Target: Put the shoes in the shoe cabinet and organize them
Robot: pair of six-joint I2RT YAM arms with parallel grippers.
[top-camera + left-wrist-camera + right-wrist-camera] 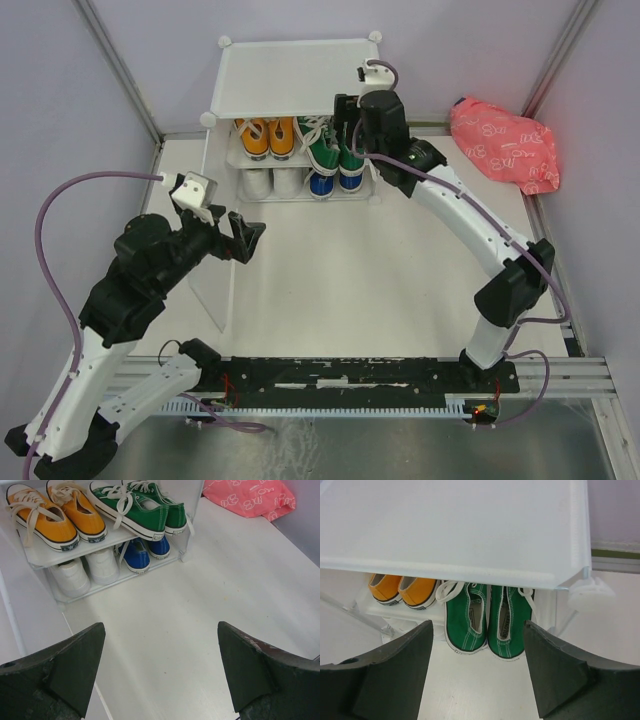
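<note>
The white shoe cabinet [295, 75] stands at the back, its front panel [212, 290] swung open to the left. Orange shoes [267, 137] and green shoes [335, 150] sit on the inner shelf, with white shoes [272, 183] and blue shoes [335, 182] below. My right gripper [348, 120] hovers open and empty just in front of the green shoes [487, 620], under the top panel [455, 525]. My left gripper [245, 235] is open and empty over the table, next to the open panel, facing the cabinet [45, 555].
A pink patterned bag [505, 145] lies at the back right, also in the left wrist view [250, 497]. A round corner connector [590, 595] is close to my right finger. Metal frame posts rise at both back corners.
</note>
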